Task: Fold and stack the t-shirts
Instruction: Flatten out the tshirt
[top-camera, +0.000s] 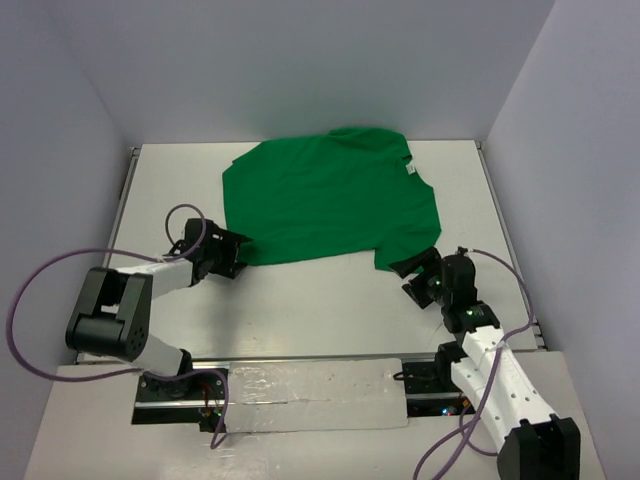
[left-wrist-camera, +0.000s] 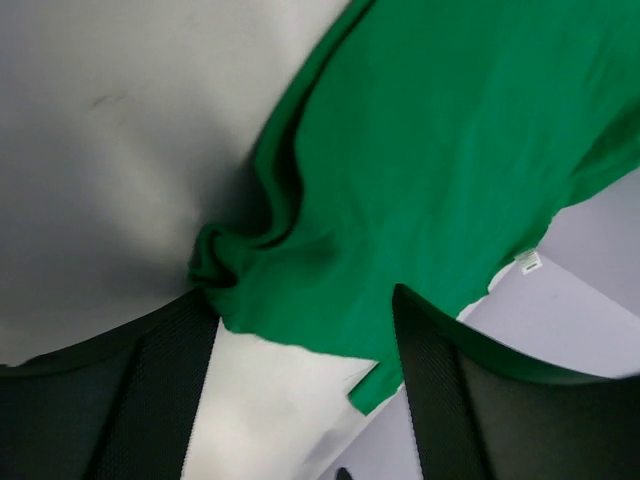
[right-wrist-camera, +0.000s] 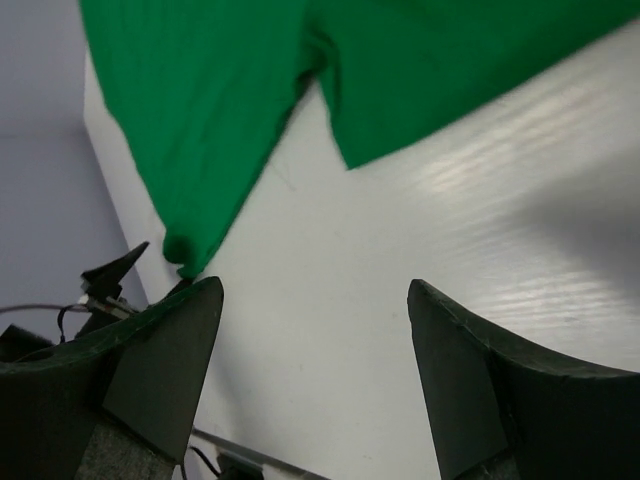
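Observation:
The green t-shirt (top-camera: 325, 200) lies spread flat at the back middle of the white table. My left gripper (top-camera: 233, 256) is low at the shirt's near-left corner. In the left wrist view that corner (left-wrist-camera: 215, 265) is bunched by the left finger (left-wrist-camera: 150, 400), and the hem lies between the open fingers (left-wrist-camera: 300, 320). My right gripper (top-camera: 412, 274) is low, just in front of the shirt's near-right corner. It is open over bare table (right-wrist-camera: 312, 290), with the shirt's edge (right-wrist-camera: 420, 90) beyond the fingertips.
Grey walls close in the table on the left, back and right. A metal rail with a shiny strip (top-camera: 310, 385) runs along the near edge between the arm bases. Purple cables (top-camera: 40, 290) loop beside both arms. A white label (top-camera: 413, 170) shows at the shirt's collar.

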